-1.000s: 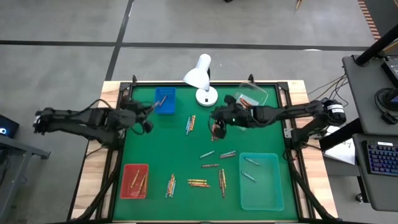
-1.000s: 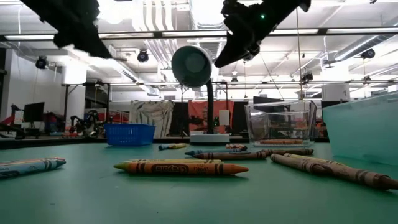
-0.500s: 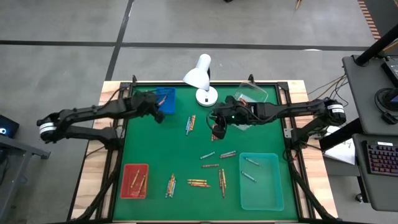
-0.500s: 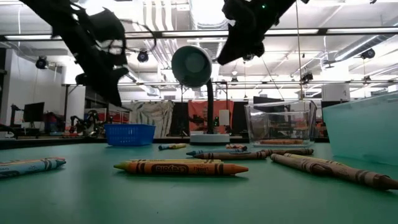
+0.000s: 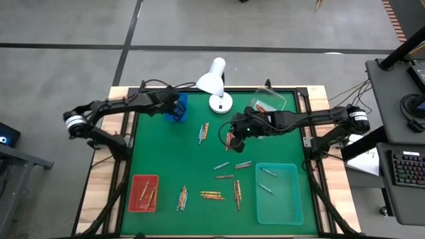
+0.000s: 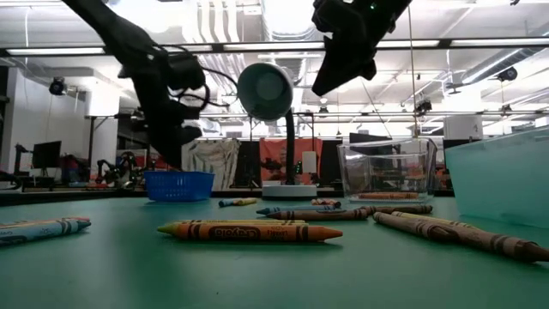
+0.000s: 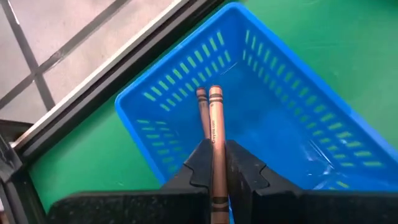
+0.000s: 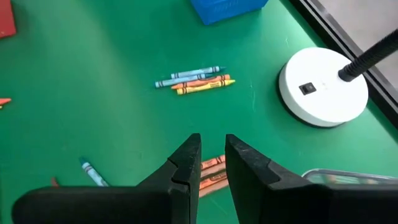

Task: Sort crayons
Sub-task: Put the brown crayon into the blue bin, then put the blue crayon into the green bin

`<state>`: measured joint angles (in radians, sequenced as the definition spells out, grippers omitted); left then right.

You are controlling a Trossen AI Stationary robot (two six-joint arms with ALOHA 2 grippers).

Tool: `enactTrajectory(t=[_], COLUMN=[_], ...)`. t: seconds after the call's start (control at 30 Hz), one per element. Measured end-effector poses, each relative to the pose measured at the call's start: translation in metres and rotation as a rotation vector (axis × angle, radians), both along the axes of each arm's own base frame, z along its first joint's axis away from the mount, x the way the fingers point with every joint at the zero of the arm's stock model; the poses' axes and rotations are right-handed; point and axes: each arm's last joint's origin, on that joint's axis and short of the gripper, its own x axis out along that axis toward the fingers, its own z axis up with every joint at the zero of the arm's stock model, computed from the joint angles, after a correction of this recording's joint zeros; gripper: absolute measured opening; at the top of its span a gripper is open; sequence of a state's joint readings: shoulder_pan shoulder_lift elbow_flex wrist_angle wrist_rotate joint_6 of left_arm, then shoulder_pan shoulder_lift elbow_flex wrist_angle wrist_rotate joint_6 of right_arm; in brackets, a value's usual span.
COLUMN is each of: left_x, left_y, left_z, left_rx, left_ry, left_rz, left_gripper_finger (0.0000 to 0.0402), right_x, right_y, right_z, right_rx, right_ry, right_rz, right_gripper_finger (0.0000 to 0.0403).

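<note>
My left gripper (image 7: 214, 149) hangs over the blue basket (image 7: 280, 124) at the table's far left and is shut on an orange-brown crayon (image 7: 215, 118). A second such crayon (image 7: 201, 99) shows just beside it, down in the basket. In the high view this gripper (image 5: 174, 106) covers the basket (image 5: 179, 109). My right gripper (image 8: 212, 146) hovers narrowly open, holding nothing, above a group of orange and brown crayons (image 8: 211, 171) near the table's middle (image 5: 232, 138). Several more crayons (image 5: 224, 176) lie loose on the green mat. My left gripper pinches the orange-brown crayon's shaft (image 7: 216, 146) between its two fingers. The crayon lies along the fingers: its back end runs far back between them and its front end (image 7: 215, 93) sticks out past the tips. The fingers slant down from the table's left. The crayon is clear above the basket's floor.
A white desk lamp (image 5: 214, 83) stands at the far middle, and a clear container (image 5: 269, 103) with crayons is to its right. A red tray (image 5: 144, 193) sits near left and a teal tray (image 5: 279, 192) near right. A group of crayons (image 5: 203, 133) lies between the grippers.
My left gripper has moved from beside the blue basket to over it. It has sunk and tipped downward, staying shut. My right gripper has stayed over the orange and brown crayons, its wrist rolling a little.
</note>
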<state>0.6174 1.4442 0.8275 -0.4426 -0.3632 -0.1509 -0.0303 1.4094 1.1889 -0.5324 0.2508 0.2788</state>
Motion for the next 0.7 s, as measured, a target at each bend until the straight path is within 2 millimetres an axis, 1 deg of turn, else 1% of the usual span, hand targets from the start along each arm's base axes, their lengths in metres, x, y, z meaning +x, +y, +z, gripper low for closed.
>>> enactTrajectory(t=[0.17, 0.33, 0.53, 0.7], left_x=[0.008, 0.010, 0.008, 0.003], left_y=[0.009, 0.010, 0.009, 0.004], left_z=[-0.008, -0.011, -0.008, 0.002], left_rx=[-0.019, -0.020, -0.014, -0.012], left_ry=[0.030, 0.041, 0.036, 0.042], left_rz=[0.018, 0.028, 0.029, 0.017], left_gripper_finger=[0.0009, 0.0034, 0.0061, 0.0066], right_x=[-0.003, -0.003, -0.003, -0.003], right_y=[0.000, 0.000, 0.000, 0.000], right_z=[-0.003, -0.004, -0.003, -0.004], right_rx=[0.001, 0.002, 0.002, 0.029], right_ry=[0.039, 0.046, 0.043, 0.035], right_rz=[0.000, 0.000, -0.001, -0.016], right_gripper_finger=[0.0063, 0.0063, 0.0063, 0.0063])
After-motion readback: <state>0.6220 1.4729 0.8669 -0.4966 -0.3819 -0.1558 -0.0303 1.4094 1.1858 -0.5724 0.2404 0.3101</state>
